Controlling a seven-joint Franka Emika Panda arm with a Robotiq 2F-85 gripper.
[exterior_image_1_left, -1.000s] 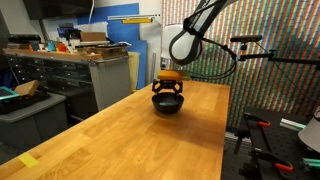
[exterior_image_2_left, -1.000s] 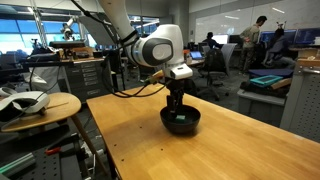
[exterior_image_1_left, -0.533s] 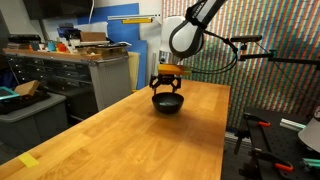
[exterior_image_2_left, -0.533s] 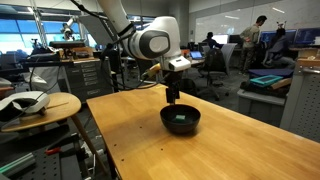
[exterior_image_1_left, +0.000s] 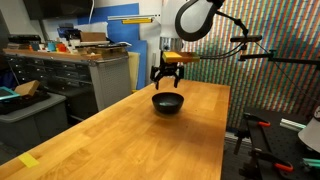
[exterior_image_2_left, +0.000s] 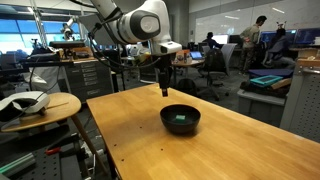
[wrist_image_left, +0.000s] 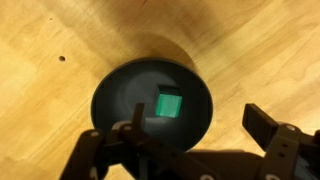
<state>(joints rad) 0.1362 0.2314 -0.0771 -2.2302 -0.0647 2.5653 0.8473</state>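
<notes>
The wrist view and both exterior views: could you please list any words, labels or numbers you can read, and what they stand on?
None can be read.
The black bowl, the green block inside it and the wooden table bear no marks; boxes on the far cabinet are too small to tell.

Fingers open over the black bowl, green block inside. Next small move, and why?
Probably a short retreat upward and away. The gripper hangs above the black bowl, clear of its rim, with its fingers open and empty. The green block lies inside the bowl, touched by nothing, so nothing here seems to need holding.
</notes>
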